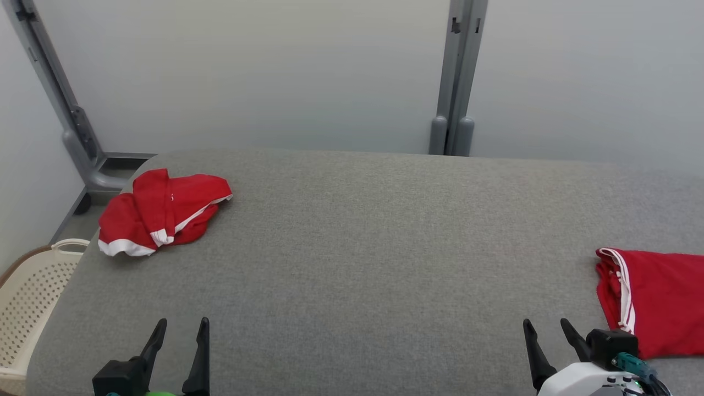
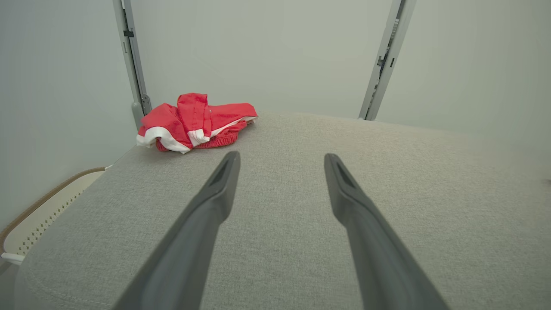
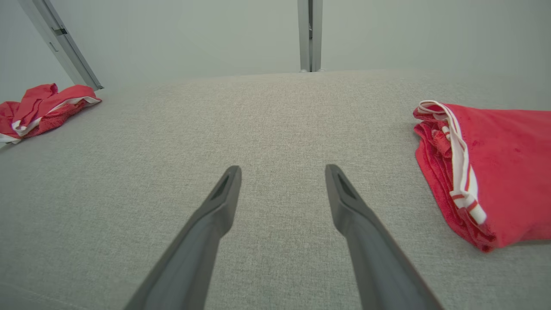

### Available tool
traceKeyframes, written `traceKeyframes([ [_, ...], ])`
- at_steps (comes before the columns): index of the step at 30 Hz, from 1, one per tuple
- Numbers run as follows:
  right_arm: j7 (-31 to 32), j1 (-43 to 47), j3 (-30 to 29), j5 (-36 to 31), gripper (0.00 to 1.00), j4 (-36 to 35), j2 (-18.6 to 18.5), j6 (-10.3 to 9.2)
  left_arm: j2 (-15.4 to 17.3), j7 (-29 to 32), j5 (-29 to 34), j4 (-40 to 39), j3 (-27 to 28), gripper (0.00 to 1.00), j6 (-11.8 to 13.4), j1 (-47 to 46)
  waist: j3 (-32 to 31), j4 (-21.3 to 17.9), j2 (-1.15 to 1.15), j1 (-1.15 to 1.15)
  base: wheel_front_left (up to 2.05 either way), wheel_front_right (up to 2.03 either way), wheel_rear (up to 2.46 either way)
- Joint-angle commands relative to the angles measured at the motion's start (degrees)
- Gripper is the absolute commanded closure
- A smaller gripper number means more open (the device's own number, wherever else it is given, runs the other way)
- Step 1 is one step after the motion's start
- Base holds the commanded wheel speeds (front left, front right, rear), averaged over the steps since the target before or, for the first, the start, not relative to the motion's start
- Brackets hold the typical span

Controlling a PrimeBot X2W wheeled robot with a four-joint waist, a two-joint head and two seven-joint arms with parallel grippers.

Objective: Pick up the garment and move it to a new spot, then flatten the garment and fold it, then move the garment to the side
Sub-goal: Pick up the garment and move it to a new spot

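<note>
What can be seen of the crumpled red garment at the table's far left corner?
The crumpled red garment is knit-looking cloth with white bands along its hems. It lies bunched in loose folds, one strip folded over the top and a white-edged flap sticking out sideways. It rests on the grey fabric table near its far left corner, close to the edge. Nothing but the table touches it.

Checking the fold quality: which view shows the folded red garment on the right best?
The right wrist view: the folded garment lies close, its white stripes and stacked edge layers clear. The head view shows it smaller, cut by the frame edge.
</note>
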Motion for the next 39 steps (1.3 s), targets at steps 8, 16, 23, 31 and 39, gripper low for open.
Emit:
traceKeyframes([
  [8, -1.6, 0.3, 1.4, 2.2, 0.0, 1.5, -0.1, -0.06, 1.8, 0.6, -0.2, -0.5, 0.7, 0.0, 0.5, -0.7, -0.1, 7.3, 0.0, 0.0, 0.0, 0.0, 0.0],
  [16, -3.0, -0.9, 3.4, 3.8, 0.0, 3.5, -0.1, -0.06, 3.1, 1.2, -0.6, -1.6, 1.3, 0.0, 1.2, 0.1, 0.0, 12.0, 0.0, 0.0, 0.0, 0.0, 0.0],
  [23, -3.5, -2.6, 4.6, 4.1, 0.0, 4.8, -0.2, -0.06, 3.4, 1.2, -0.8, -3.1, 1.8, 0.0, 2.2, 0.9, 1.0, 13.5, 0.0, 0.0, 0.0, 0.0, 0.0],
  [31, -4.1, -3.4, 5.3, 4.0, 0.0, 5.9, -0.2, -0.06, 3.6, 1.8, -0.9, -3.2, 1.2, 0.0, 2.3, 0.2, 1.4, 13.9, 0.0, 0.0, 0.0, 0.0, 0.0],
  [39, -2.9, -3.2, 4.7, 2.1, 0.0, 4.6, -0.2, -0.06, 3.2, 8.3, 0.0, 2.6, -2.6, 0.0, -1.3, -9.6, 3.1, 15.2, 0.0, 0.0, 0.0, 0.0, 0.0],
])
